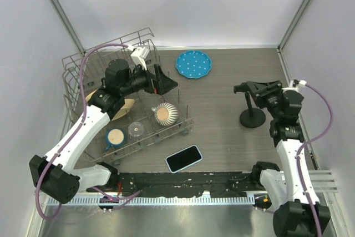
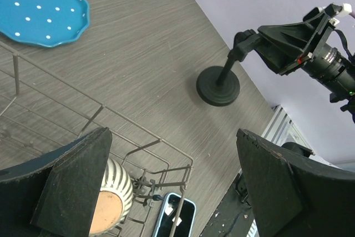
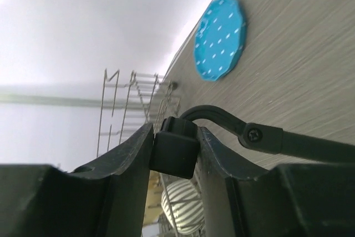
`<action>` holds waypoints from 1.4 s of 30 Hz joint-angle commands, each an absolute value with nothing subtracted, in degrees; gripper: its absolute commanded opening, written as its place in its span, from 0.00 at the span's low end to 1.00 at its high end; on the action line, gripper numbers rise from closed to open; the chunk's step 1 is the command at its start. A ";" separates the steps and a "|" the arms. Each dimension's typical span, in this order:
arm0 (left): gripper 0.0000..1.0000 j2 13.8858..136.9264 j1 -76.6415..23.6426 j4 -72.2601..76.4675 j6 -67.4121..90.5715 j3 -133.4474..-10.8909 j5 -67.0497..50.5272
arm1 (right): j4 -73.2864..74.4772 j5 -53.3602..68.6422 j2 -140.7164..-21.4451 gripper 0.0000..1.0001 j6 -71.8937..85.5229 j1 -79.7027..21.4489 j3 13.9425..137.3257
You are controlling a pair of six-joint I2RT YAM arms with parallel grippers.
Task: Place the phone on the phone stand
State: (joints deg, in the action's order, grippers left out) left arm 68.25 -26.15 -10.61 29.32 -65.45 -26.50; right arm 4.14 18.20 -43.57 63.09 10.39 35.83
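Note:
The phone (image 1: 183,159), black screen with a light blue edge, lies flat on the table in front of the dish rack; it also shows in the left wrist view (image 2: 176,219), partly behind a rack wire. The black phone stand (image 1: 252,118) is held tilted above the table at the right. My right gripper (image 1: 246,88) is shut on the stand's top clamp cradle (image 3: 175,149). My left gripper (image 1: 166,82) is open and empty, held above the rack's right side; its fingers (image 2: 72,187) are spread wide, far from the phone.
A wire dish rack (image 1: 83,65) fills the left and holds a striped bowl (image 1: 165,113), a cup (image 1: 115,136) and a glass (image 1: 136,130). A round blue dotted plate (image 1: 194,64) lies at the back centre. A black strip (image 1: 183,181) runs along the near edge.

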 commanded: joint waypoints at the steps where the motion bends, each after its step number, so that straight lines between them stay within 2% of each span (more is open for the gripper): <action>1: 1.00 69.17 -26.54 -9.58 28.65 -67.50 -26.37 | -15.62 19.95 -47.71 0.01 65.83 1.78 35.51; 6: 1.00 70.13 -26.72 -9.93 28.39 -67.59 -26.11 | -28.54 15.92 -52.46 0.01 67.59 -8.59 33.58; 13: 1.00 71.28 -26.89 -9.93 28.65 -67.59 -26.81 | -46.04 10.99 -62.38 0.01 72.85 -17.38 30.50; 17: 1.00 71.72 -27.07 -10.11 28.39 -67.68 -26.54 | -58.66 7.05 -64.42 0.01 74.44 -18.89 25.16; 23: 1.00 72.16 -27.33 -10.28 28.65 -67.85 -26.89 | -64.41 0.26 -61.88 0.01 76.89 -19.07 16.11; 27: 1.00 72.33 -27.60 -10.02 28.92 -67.85 -27.42 | -63.11 -6.23 -58.81 0.01 78.48 -19.07 11.78; 31: 1.00 72.68 -27.95 -9.93 29.00 -67.76 -27.51 | -63.46 -6.68 -56.96 0.01 79.80 -18.99 8.71; 40: 1.00 73.30 -29.79 -10.46 29.09 -68.12 -27.95 | -42.04 -9.58 -45.27 0.01 77.62 -19.07 5.53; 42: 1.00 73.56 -30.58 -10.46 29.00 -68.12 -27.95 | -32.38 -10.54 -41.93 0.01 73.05 -18.98 7.99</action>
